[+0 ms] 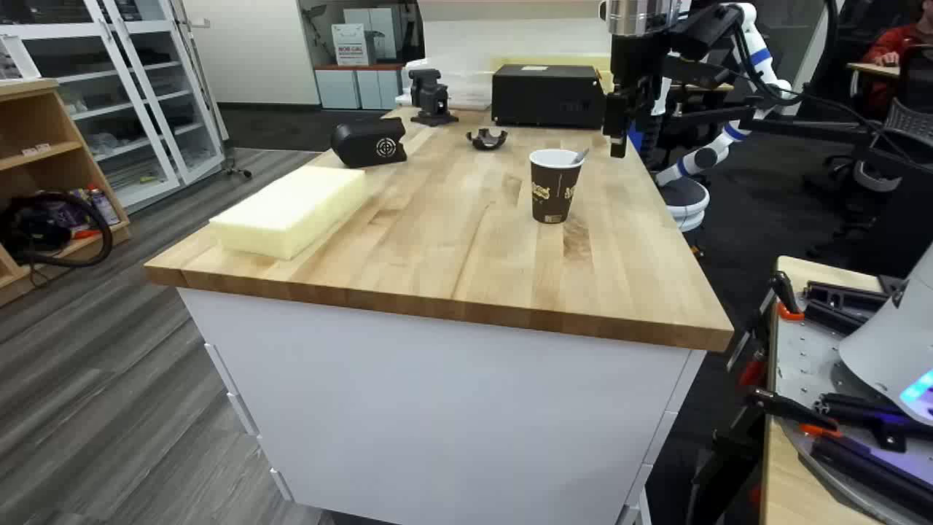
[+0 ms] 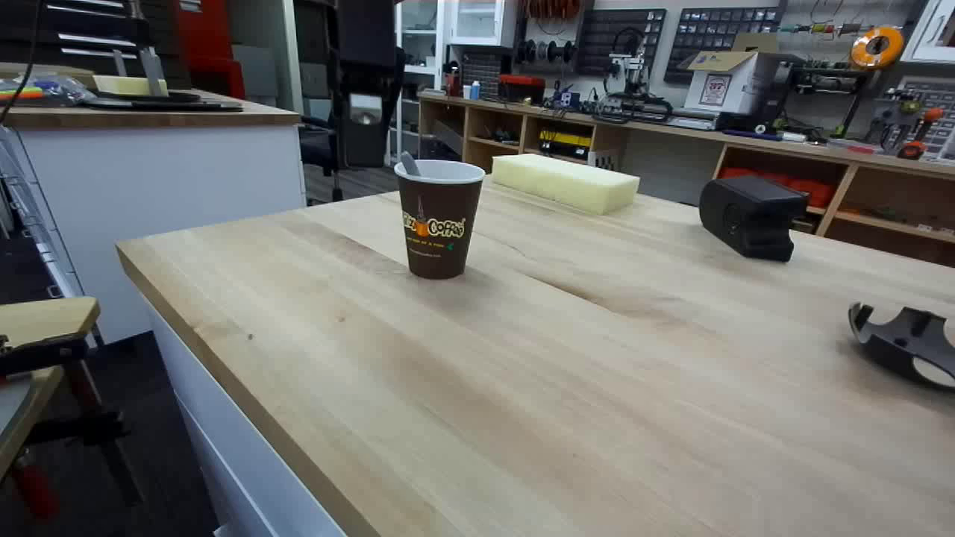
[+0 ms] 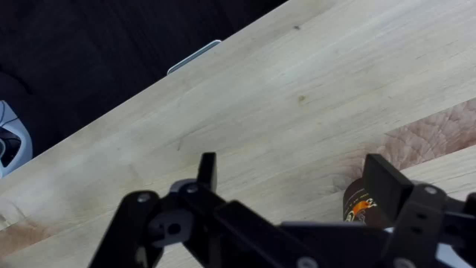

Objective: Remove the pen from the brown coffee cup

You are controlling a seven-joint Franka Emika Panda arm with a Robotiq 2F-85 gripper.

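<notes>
The pen (image 2: pixel 409 164) leans in the brown coffee cup (image 2: pixel 442 231), its grey upper end poking just past the rim. The cup stands upright on the wooden table (image 1: pixel 466 270), lettering on its side. In an exterior view, a pale yellow foam block (image 1: pixel 291 208) lies well to the left of the cup; a black device with a round emblem (image 1: pixel 370 143) sits left of the cup and farther back. Behind the cup come a curved black bracket (image 1: pixel 486 138) and, deeper still, a large black box (image 1: pixel 547 95). All four are apart from the cup.

The arm's metal wrist (image 1: pixel 641 18) comes down from above, to the right of the cup in that view. The gripper (image 3: pixel 295 171) hangs over the table beside the cup, fingers downward. It is released: in the wrist view its fingers (image 3: pixel 385 184) are spread wide, table wood showing between them, and one covers part of the cup.
</notes>
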